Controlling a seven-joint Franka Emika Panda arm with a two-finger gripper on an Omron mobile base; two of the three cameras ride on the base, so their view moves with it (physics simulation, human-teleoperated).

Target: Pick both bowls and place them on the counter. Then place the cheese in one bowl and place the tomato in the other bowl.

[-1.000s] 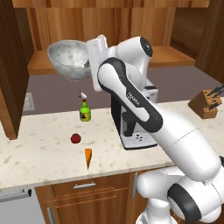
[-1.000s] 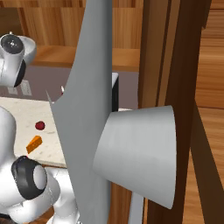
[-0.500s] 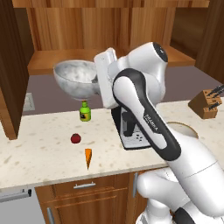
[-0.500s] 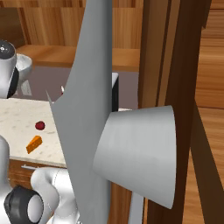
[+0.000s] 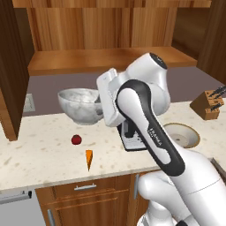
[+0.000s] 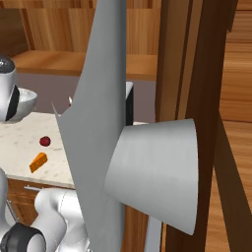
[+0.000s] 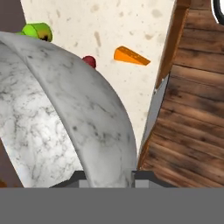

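Lowered since before: marbled bowl (image 5: 80, 105), now just above my table (image 5: 39, 152); my hand (image 7: 106, 177) pinches its rim, tomato (image 5: 76, 140) below.

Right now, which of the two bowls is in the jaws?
The deep grey-white marbled bowl: the gripper clamps its rim and holds it by the counter's back. The shallow beige bowl sits free on the counter, to the arm's right.
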